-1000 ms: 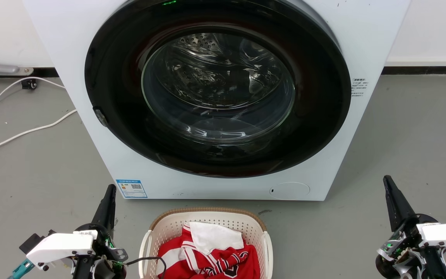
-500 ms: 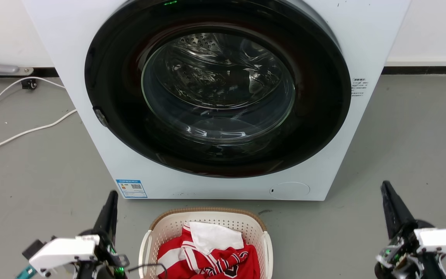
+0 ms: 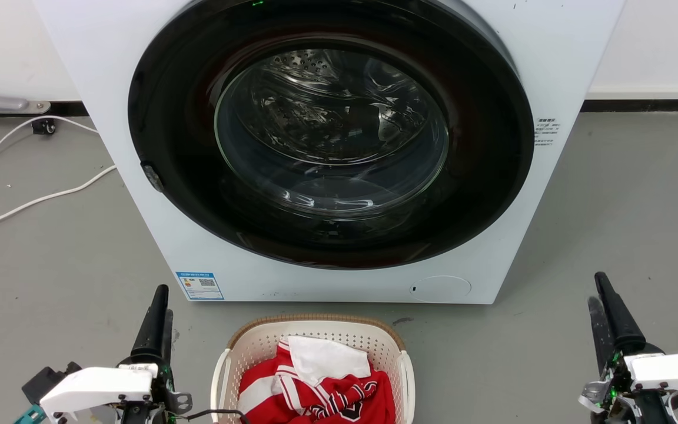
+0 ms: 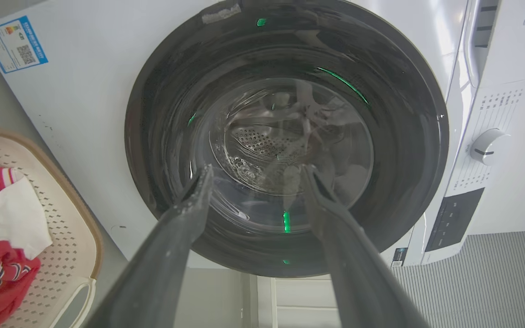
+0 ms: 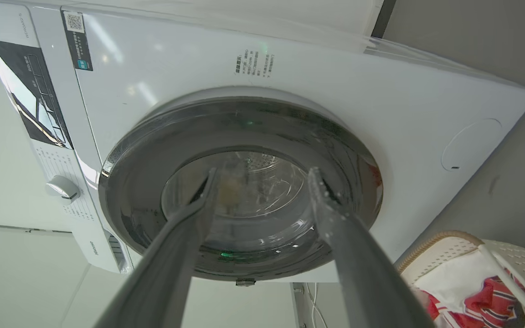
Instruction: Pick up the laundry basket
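Head view: both pincers released and empty, flanking the laundry basket on the floor.

Left pincer (image 3: 163, 300) and right pincer (image 3: 597, 288) point up from the lower corners, seen nearly edge-on. Each wrist view shows that pincer's two dark fingers spread well apart with nothing between them, framing the round glass door (image 4: 285, 150). The laundry basket (image 3: 339, 337) sits at bottom centre between the pincers, apart from both, just in front of the white washing machine (image 3: 109, 65), and holds a red and white garment (image 3: 315, 394). A thin black wire (image 3: 215, 411) from the left wrist arcs over the basket's near left corner. The left wrist view brings in a white dial (image 4: 488, 146) and a dark panel beside the door. The head view gives a grey floor (image 3: 621, 194), white cables (image 3: 33, 200) lying at the left and a pale wall behind.
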